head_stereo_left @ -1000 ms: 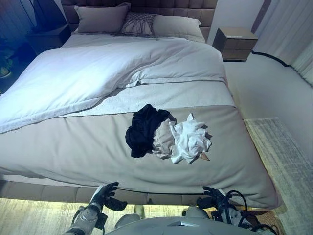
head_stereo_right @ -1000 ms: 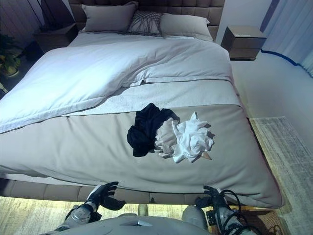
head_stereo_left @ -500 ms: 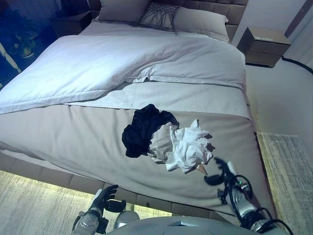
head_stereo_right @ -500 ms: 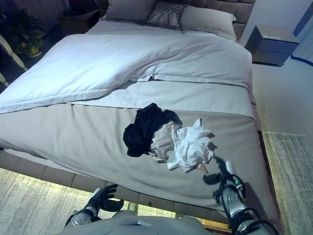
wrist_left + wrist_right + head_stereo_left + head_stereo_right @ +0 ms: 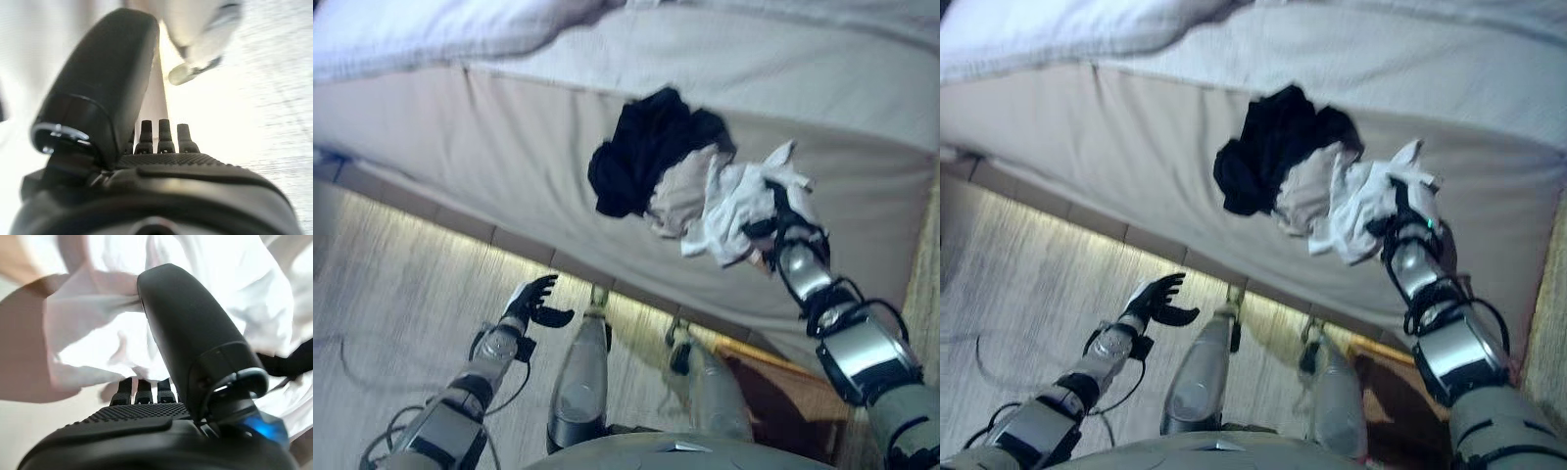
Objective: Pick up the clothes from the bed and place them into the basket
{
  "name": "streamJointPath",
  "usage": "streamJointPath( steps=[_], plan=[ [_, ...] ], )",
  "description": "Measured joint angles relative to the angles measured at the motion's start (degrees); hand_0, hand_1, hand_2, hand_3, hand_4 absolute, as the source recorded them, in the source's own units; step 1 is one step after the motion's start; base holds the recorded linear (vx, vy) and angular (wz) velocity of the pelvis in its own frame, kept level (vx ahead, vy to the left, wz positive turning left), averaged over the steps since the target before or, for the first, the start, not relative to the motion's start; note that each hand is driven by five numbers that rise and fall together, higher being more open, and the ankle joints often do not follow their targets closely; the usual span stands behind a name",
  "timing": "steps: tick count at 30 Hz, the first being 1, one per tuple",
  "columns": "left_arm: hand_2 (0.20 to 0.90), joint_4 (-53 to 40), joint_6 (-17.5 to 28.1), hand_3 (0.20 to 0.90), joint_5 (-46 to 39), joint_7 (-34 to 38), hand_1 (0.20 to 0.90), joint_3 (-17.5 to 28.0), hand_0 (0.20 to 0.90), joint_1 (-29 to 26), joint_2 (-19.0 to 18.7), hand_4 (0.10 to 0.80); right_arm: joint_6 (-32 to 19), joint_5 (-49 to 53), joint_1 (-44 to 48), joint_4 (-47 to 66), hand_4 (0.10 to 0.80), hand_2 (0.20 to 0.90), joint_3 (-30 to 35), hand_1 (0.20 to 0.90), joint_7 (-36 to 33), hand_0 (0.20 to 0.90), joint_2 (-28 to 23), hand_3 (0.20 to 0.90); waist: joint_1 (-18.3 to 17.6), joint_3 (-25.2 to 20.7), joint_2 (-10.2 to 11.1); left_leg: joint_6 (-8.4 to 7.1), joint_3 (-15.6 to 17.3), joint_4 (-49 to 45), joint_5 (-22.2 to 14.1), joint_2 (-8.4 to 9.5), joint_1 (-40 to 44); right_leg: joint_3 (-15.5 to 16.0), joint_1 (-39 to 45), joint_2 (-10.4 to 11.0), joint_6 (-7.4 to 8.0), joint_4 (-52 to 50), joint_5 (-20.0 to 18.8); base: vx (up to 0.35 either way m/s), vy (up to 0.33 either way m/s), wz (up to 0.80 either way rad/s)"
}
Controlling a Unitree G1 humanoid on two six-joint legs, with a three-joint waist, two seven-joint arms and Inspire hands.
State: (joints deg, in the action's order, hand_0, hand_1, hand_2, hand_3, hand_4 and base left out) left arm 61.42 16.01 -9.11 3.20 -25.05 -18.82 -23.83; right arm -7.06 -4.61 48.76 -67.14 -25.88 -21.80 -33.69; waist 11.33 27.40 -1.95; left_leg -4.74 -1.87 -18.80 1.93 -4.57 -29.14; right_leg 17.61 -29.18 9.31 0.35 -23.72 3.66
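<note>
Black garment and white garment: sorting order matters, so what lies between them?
A beige garment lies between black garment and white garment, in both eye views.

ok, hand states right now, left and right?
Left hand: open, holding nothing, low over the floor.
Right hand: at the white garment; grasp cannot be told.

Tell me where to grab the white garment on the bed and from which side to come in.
Grip the white garment at its bunched folds on the edge nearest the foot of the bed, coming from the robot's right, where the right robot hand already is. It is crumpled and raised there, so fingers can likely gather cloth, and that side is away from the black garment.
</note>
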Motion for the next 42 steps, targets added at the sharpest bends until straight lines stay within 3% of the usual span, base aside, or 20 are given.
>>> streamJointPath(
  steps=[2,5,8,9,10,16,18,19,20,21,22,23,24,25,27,29,34,42],
  plan=[
    [0.9,-2.3,0.4,0.9,-1.1,0.6,0.9,-1.8,0.9,-0.2,-0.2,0.8,2.1,0.1,5.2,-0.5,0.8,0.9,-1.2,0.9,0.2,0.9,-3.4,0.9,-0.1,1.3,0.1,1.44,0.6,-6.4,-3.0,2.06,-6.5,-2.2,-7.9,3.1,-0.19,-8.3,3.7,-0.014,0.041,0.08],
    [0.9,-2.1,0.2,0.9,-2.8,1.7,0.9,-1.6,0.9,-0.1,-0.2,0.8,5.2,0.6,8.4,0.1,0.8,0.9,-1.1,0.9,1.9,0.9,-4.9,0.9,-0.3,2.6,-0.3,1.94,0.7,-11.4,-4.3,2.59,-10.8,-3.4,-11.6,4.1,-0.23,-12.0,4.0,-0.087,0.023,-0.01],
    [0.9,-7.6,0.3,0.9,-3.3,2.3,0.9,-1.3,0.9,1.2,-2.5,0.8,7.6,1.9,11.1,-0.8,0.8,0.9,-0.9,0.9,5.1,0.9,-6.6,0.9,0.1,2.6,-0.3,2.14,0.4,-13.9,-5.5,3.02,-14.5,-4.3,-15.1,4.7,-0.11,-14.2,4.1,-0.029,-0.008,0.06],
    [0.9,-8.0,0.2,0.9,-3.3,2.4,0.9,-1.1,0.9,1.3,-2.7,0.8,8.3,1.9,11.9,-0.8,0.547,0.684,-0.9,0.684,5.6,0.684,-6.8,0.647,0.1,2.6,-0.3,2.14,0.2,-13.8,-5.5,3.12,-14.7,-4.4,-15.3,4.7,-0.12,-14.2,4.1,0.02,0.012,0.11],
    [0.9,-8.9,0.0,0.9,-3.5,2.5,0.9,-0.8,0.9,1.5,-3.2,0.8,9.7,2.0,12.0,-1.0,0.1,0.3,-0.9,0.3,6.9,0.3,-6.9,0.2,0.3,2.6,-0.3,2.14,-0.1,-13.8,-5.6,3.63,-14.7,-4.6,-15.4,5.1,-0.1,-14.2,4.1,0.039,0.008,0.09],
    [0.9,-11.5,-1.8,0.9,-4.5,1.3,0.9,1.4,0.9,2.6,-4.9,0.8,10.9,5.4,10.3,-2.9,0.1,0.3,3.2,0.3,7.4,0.3,-6.8,0.2,1.8,2.5,-0.8,1.64,0.0,-7.0,-5.9,3.99,-10.2,-3.8,-11.3,4.4,-0.04,-8.1,4.1,0.062,-0.036,0.1],
    [0.9,-11.6,-2.1,0.9,-4.4,0.6,0.9,1.1,0.9,3.8,-4.6,0.8,10.4,7.5,8.1,-3.1,0.1,0.3,3.6,0.3,8.1,0.3,-6.0,0.2,3.1,2.3,-2.1,1.93,-0.9,-4.6,-6.3,2.38,-7.8,-2.6,-9.0,2.6,0.66,-8.1,3.9,0.092,-0.065,-0.29],
    [0.9,-12.7,-2.0,0.9,-4.4,0.4,0.9,1.3,0.9,4.9,-5.1,0.8,10.0,9.4,6.4,-4.0,0.1,0.3,5.5,0.3,8.5,0.3,-4.9,0.2,3.3,2.0,-2.5,1.78,-0.9,-4.2,-6.2,1.82,-6.8,-3.7,-9.8,2.2,-1.15,-19.3,6.3,0.117,-0.091,0.33],
    [0.9,-13.6,-1.9,0.9,-4.4,0.0,0.9,1.0,0.9,5.4,-6.2,0.8,9.6,12.1,2.8,-4.4,0.1,0.3,8.4,0.3,8.3,0.3,-3.5,0.2,2.4,1.1,-1.5,-0.56,-0.9,-2.0,-6.7,3.27,-5.7,-3.8,-5.3,2.3,-0.83,-19.5,9.8,0.085,-0.07,0.74],
    [0.9,-13.7,-1.8,0.9,-4.4,-0.4,0.9,1.1,0.9,5.1,-6.2,0.8,9.4,13.2,1.4,-4.9,0.1,0.3,9.3,0.3,8.2,0.3,-3.3,0.2,1.6,0.1,-0.3,-0.19,-0.4,-4.9,-6.3,4.72,-7.0,-4.2,-4.1,3.1,-1.46,-15.9,12.7,0.077,-0.076,0.74],
    [0.9,-13.6,-2.0,0.9,-4.4,-0.2,0.9,1.1,0.9,5.5,-5.4,0.8,8.0,15.0,0.7,-4.9,0.1,0.3,11.3,0.3,7.9,0.3,-2.9,0.2,1.8,-0.3,-1.3,1.21,-1.4,-12.4,-7.8,4.49,-8.3,-3.8,-3.3,2.4,-0.38,-12.5,12.9,-0.039,-0.027,0.09],
    [0.9,-13.5,-2.1,0.9,-4.3,-0.6,0.9,0.9,0.9,6.2,-5.1,0.8,7.4,15.9,0.3,-4.8,0.1,0.3,11.3,0.3,8.0,0.3,-2.9,0.2,2.4,-0.5,-1.7,1.15,-1.0,-11.6,-8.1,4.47,-5.7,-4.0,-2.6,1.5,-0.27,-10.6,12.7,-0.004,-0.05,-0.56],
    [0.9,-13.3,-2.1,0.9,-4.3,-1.0,0.9,0.8,0.9,8.3,-4.6,0.8,7.0,16.9,-0.6,-4.7,0.1,0.3,11.4,0.3,8.2,0.3,-2.7,0.2,2.8,-1.1,-2.9,-0.25,-1.7,-5.1,-4.9,3.71,0.5,-3.3,-0.3,0.1,0.1,-7.2,9.0,0.034,-0.053,-0.4],
    [0.9,-12.3,-2.2,0.9,-4.2,-1.1,0.9,1.1,0.9,8.8,-3.8,0.8,6.6,17.4,-2.2,-4.6,0.1,0.3,11.7,0.3,8.2,0.3,-2.8,0.2,2.3,-1.3,-3.2,-0.29,-0.8,-2.5,-2.5,3.78,2.7,-2.7,2.3,0.5,0.48,-4.1,5.6,0.109,-0.066,-0.24],
    [0.9,-12.3,-1.9,0.9,-4.2,-1.1,0.9,1.0,0.9,9.8,-3.6,0.8,6.6,18.0,-4.9,-4.5,0.1,0.3,12.2,0.3,8.3,0.3,-2.8,0.2,2.0,-1.7,-3.2,0.18,-0.7,0.2,-2.9,3.44,6.6,-2.6,6.1,-0.2,0.22,-0.8,5.7,0.112,-0.055,-0.03],
    [0.9,-12.3,-1.9,0.9,-3.7,-1.1,0.9,1.1,0.9,10.7,-3.6,0.8,6.5,18.2,-6.6,-4.4,0.1,0.3,14.1,0.3,7.8,0.3,-3.0,0.2,1.5,-2.6,-2.7,1.29,0.2,2.4,-2.0,3.01,9.2,-2.5,9.0,-0.6,0.33,2.9,3.5,0.118,-0.031,-0.16],
    [0.9,-9.9,-0.8,0.9,-1.9,-1.1,0.9,1.2,0.9,12.0,-3.0,0.8,4.3,21.1,-9.2,-3.9,0.1,0.3,18.8,0.3,6.3,0.3,-3.3,0.2,-0.2,-5.0,-2.5,1.99,1.8,6.7,-1.2,2.62,14.7,-2.9,15.1,-1.9,0.7,10.0,-0.7,0.099,0.001,-0.2],
    [0.9,-6.0,0.5,0.9,2.2,0.0,0.9,5.8,0.9,17.3,0.4,0.8,-0.5,31.6,-19.7,18.1,0.1,0.3,26.6,0.3,2.9,0.3,-2.7,0.2,-4.0,-10.4,-1.1,2.55,4.7,16.9,0.2,2.63,26.1,-4.6,26.5,-3.8,1.77,23.5,-5.3,0.065,0.03,-0.15]
  ],
)
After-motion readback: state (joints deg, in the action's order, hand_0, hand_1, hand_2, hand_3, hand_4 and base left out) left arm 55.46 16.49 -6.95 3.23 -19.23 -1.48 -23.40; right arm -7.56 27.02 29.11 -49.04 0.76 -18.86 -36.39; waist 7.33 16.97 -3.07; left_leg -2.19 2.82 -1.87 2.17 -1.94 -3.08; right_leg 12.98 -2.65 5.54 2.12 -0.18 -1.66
